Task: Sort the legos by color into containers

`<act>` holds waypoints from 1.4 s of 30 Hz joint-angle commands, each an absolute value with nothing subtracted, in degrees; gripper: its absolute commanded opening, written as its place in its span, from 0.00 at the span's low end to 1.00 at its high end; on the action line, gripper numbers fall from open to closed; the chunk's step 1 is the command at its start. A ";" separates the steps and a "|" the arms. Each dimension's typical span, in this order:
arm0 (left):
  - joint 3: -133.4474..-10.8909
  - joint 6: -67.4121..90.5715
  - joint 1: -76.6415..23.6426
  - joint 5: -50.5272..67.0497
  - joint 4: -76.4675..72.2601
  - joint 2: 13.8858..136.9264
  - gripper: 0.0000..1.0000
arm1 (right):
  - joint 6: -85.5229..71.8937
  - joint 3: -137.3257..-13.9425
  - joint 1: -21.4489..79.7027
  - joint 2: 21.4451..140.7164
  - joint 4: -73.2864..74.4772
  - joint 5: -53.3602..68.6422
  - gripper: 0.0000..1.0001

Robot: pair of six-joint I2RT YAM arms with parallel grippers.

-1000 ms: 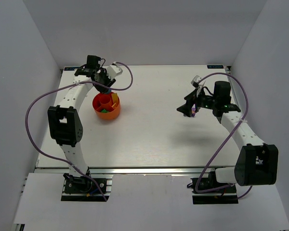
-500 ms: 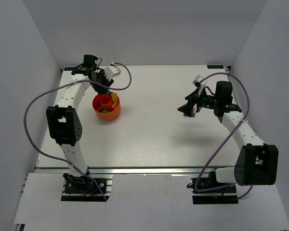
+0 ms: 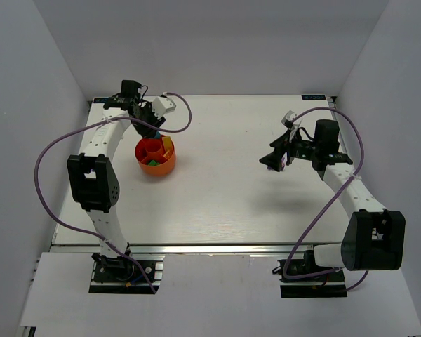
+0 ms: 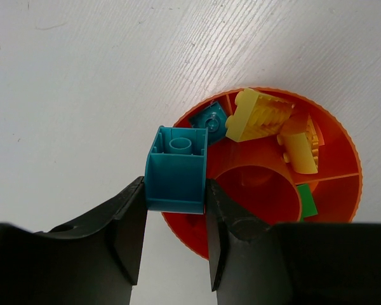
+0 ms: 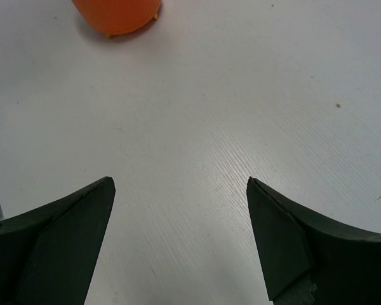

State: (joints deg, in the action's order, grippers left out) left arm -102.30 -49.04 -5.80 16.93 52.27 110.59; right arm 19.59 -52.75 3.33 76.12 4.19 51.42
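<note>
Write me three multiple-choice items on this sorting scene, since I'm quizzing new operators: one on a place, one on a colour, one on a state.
1. The brick in the left pincer hangs:
A) over the bowl, at its rim
B) beside the right arm's base
C) deep inside the centre ring

2. That brick is:
A) red
B) teal
C) purple

3. The right pincer is:
A) shut on a brick
B) shut, empty
C) open, empty

Answers:
1 A, the left wrist view shows it above the orange rim.
2 B, its body is plainly teal in that view.
3 C, its jaws stand wide apart with nothing between them.
</note>
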 commanded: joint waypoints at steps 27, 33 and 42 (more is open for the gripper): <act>-99.50 -49.92 -4.66 16.88 52.56 103.89 0.00 | 18.72 -51.68 2.73 74.88 1.41 53.53 0.89; -98.35 -49.83 -4.66 16.61 51.77 104.50 0.00 | 18.81 -51.50 2.55 74.79 1.41 53.61 0.89; -97.39 -49.83 -4.66 16.61 50.89 103.54 0.09 | 18.81 -51.24 2.37 74.88 1.14 53.70 0.89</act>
State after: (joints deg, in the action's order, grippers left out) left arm -98.02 -49.91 -4.82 15.81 51.53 106.50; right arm 19.22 -51.62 2.90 76.12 2.92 52.12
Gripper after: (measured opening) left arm 0.480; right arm 0.894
